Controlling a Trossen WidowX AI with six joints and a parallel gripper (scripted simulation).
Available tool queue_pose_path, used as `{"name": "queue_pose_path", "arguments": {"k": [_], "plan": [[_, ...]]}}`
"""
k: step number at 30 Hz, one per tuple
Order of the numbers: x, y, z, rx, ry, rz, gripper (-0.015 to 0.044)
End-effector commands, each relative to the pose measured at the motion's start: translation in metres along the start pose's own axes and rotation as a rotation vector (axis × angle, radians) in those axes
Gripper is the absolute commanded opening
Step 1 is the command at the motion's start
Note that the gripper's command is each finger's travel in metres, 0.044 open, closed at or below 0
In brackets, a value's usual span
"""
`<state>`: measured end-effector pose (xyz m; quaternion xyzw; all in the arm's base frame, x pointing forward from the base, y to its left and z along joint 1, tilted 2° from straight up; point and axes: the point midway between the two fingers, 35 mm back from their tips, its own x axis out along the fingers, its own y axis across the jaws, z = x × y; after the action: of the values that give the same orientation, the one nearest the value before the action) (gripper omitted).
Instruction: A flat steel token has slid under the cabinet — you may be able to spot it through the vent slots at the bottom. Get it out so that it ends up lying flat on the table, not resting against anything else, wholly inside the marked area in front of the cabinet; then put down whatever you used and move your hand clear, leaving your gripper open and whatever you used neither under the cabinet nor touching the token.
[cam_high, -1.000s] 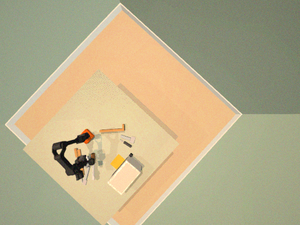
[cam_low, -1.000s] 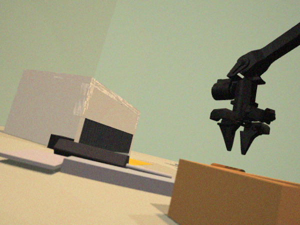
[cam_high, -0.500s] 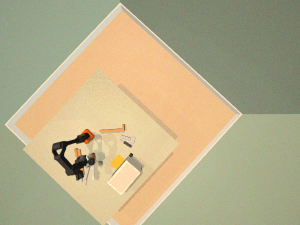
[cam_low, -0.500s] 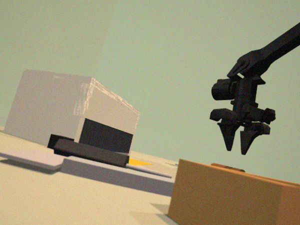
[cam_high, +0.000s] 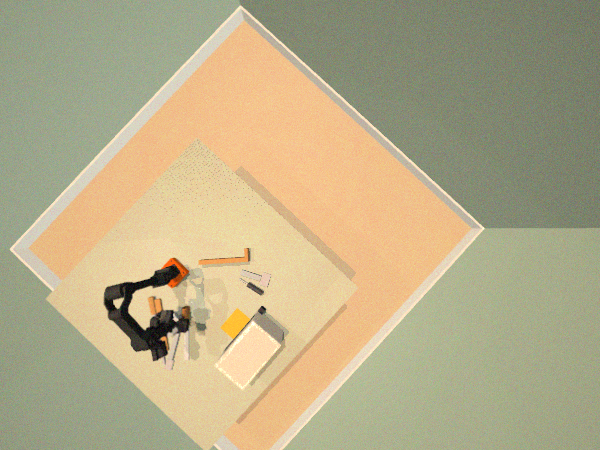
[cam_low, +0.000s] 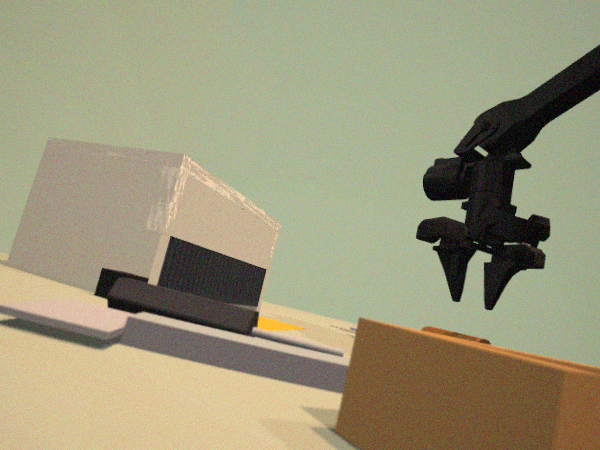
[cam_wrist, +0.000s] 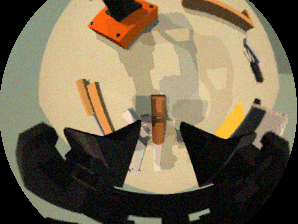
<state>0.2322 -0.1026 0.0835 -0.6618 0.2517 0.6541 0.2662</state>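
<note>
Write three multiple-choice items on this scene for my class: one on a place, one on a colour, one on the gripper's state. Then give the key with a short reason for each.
1. Where is the yellow patch?
A. on top of the cabinet
B. on the table beside the cabinet
C. under the arm's base

2. What colour is the arm's base?
A. orange
B. blue
C. white

3. How is the gripper?
A. shut on a stick
B. shut on nothing
C. open, holding nothing

Key: B, the top view shows the patch flat by the cabinet's side; A, the base shows orange in the top and wrist views; C, the fingers hang apart in the air with nothing between them.
</note>
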Motion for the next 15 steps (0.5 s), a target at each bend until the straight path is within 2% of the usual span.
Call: {"name": "queue_pose_path", "arguments": {"k": [1, 15], "plan": [[-0.0003, 0.0, 0.0001, 0.036, -0.001, 0.0, 0.027], [-0.0003, 0.0, 0.0, 0.147, -0.001, 0.0, 0.027]]}}
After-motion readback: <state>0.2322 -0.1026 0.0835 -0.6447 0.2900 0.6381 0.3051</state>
